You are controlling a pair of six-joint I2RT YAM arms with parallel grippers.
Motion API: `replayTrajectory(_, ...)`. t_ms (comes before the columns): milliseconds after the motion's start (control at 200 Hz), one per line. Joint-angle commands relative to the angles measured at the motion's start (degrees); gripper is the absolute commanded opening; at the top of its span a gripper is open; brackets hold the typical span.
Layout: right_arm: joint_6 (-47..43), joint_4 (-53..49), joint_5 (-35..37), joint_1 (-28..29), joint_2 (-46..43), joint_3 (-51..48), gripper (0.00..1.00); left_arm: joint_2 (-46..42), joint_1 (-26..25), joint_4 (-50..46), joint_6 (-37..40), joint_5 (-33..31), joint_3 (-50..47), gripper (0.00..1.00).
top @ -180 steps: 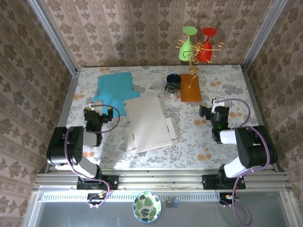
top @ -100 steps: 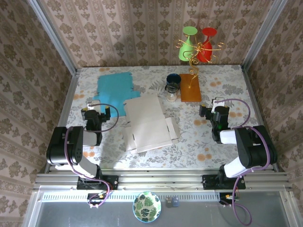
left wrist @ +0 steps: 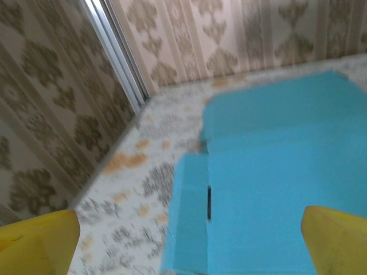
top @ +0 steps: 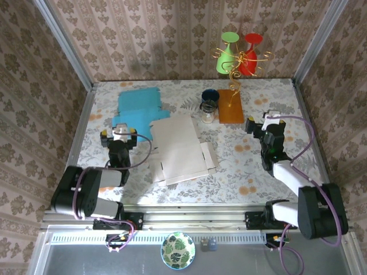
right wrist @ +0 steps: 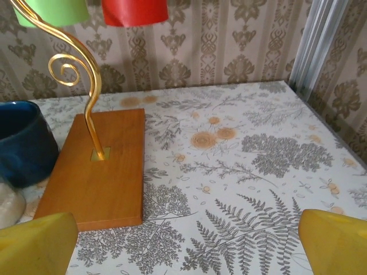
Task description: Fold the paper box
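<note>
We've got the left gripper (top: 119,132) and right gripper (top: 266,121) gaping empty either side of the flat paper box (top: 180,148), so we want a low, square approach under its flaps.

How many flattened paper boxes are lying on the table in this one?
2: a blue box at the far left, and a pale box in the middle, just right of it. Another sheet could lie hidden beneath either.

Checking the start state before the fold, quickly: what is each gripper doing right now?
Left gripper: open, holding nothing.
Right gripper: open, holding nothing.
</note>
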Motion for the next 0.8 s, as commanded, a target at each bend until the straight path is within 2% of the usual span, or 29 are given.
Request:
replayTrajectory(0,0.62,-11.76,6.40,3.65,-7.92,8.15,1.00,-6.18,-3.84,-3.25,7.32,-4.73,5.77,1.00)
replayTrajectory(45,3.56,-18.33,8.82,5.21,-9.79,12.89,1.00,-7.93,-6.18,-4.86,6.32,-9.23,9.49,1.00)
replayTrajectory(80,11.19,-26.56,10.71,5.46,-10.14,17.25,1.00,-10.11,-7.69,-11.35,0.87,-13.64,12.93,1.00)
replayTrajectory(105,17.74,-34.83,10.68,4.96,-9.85,20.51,1.00,-12.78,-8.85,-24.67,-5.39,-16.75,16.69,1.00)
replayTrajectory(125,21.97,-40.37,9.69,4.25,-9.39,22.71,1.00,-14.98,-9.54,-36.76,-13.53,-17.27,19.54,1.00)
replayTrajectory(160,30.29,-49.81,10.22,3.33,-8.66,25.48,1.00,-17.92,-8.67,-51.04,-24.52,-13.45,23.00,1.00)
replayTrajectory(185,36.69,-56.54,11.63,2.70,-8.16,26.50,1.00,-18.84,-6.41,-53.99,-31.44,-10.09,23.38,1.00)
replayTrajectory(215,41.89,-62.38,10.78,1.36,-7.86,27.33,1.00,-19.62,-2.66,-56.03,-39.06,-2.16,22.85,1.00)
replayTrajectory(260,40.57,-62.44,0.70,-2.44,-8.10,26.10,1.00,-19.29,3.36,-57.14,-48.24,9.46,21.82,1.00)
replayTrajectory(300,38.38,-59.95,-5.83,-4.03,-8.17,25.47,1.00,-17.87,6.15,-61.00,-53.53,14.41,22.50,1.00)
replayTrajectory(330,38.32,-62.28,-6.38,-3.21,-7.67,26.44,0.99,-16.30,6.22,-64.73,-53.67,16.36,24.03,1.00)
replayTrajectory(450,36.75,-73.74,-7.91,2.75,-4.69,30.58,0.78,-9.92,1.61,-77.35,-46.96,21.97,29.90,1.00)
replayTrajectory(555,37.10,-77.15,-11.15,10.71,-4.15,29.42,0.66,-6.71,-3.23,-87.51,-41.69,25.54,33.11,0.92)
replayTrajectory(615,38.12,-76.47,-13.66,15.53,-4.57,27.44,0.64,-5.92,-5.59,-92.29,-38.63,24.75,34.25,0.85)
replayTrajectory(670,39.29,-74.99,-16.36,18.89,-4.69,25.44,0.64,-5.09,-6.06,-95.37,-35.35,26.60,35.06,0.80)
replayTrajectory(795,42.26,-68.26,-25.38,22.61,-2.98,20.97,0.63,-3.20,-5.95,-98.40,-27.40,30.19,36.53,0.76)
